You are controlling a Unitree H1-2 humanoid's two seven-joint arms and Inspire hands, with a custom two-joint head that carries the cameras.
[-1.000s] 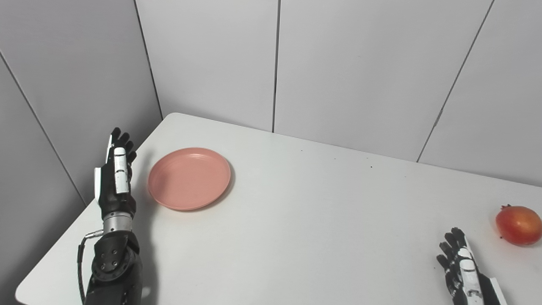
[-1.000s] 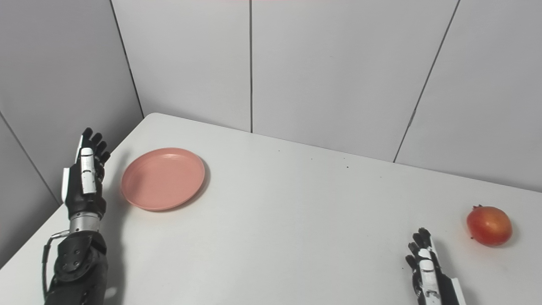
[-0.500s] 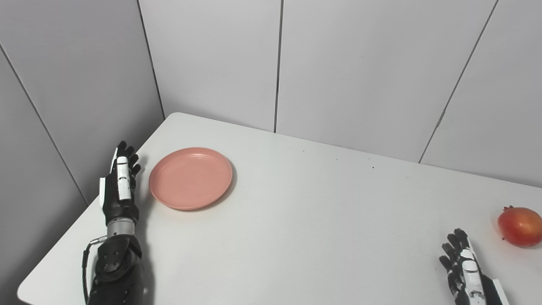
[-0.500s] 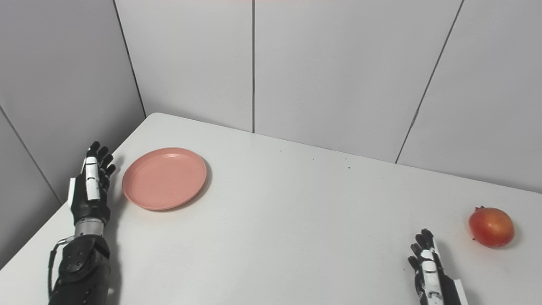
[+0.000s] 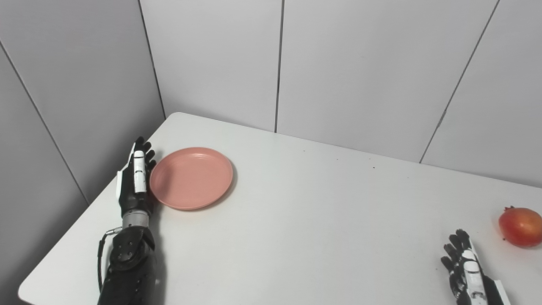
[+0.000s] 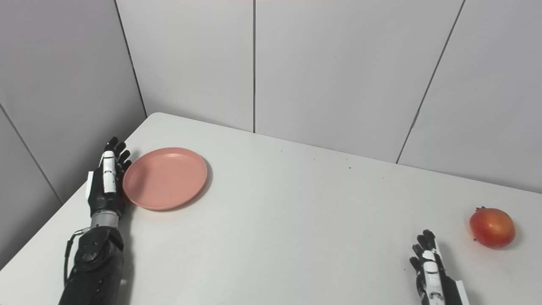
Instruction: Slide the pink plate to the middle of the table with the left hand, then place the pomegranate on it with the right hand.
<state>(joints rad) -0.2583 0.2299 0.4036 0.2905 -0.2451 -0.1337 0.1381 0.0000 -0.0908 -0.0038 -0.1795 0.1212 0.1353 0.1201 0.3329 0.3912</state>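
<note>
- Left hand [image 5: 134,182], fingers straight and held together, has closed in on the pink plate's [image 5: 191,178] nine-o'clock rim; the push can begin.
- Right hand [image 5: 465,271] waits empty, fingers extended; pomegranate [image 5: 521,226] lies at its two o'clock.

The round, shallow pink plate [image 5: 191,178] lay flat and empty near the table's far left corner, while the red-orange pomegranate [image 6: 492,227] sat well apart by the right edge.

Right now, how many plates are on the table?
1. The pink plate lies at the table's far left, beside the left hand. Nothing in view could hide another.
</note>
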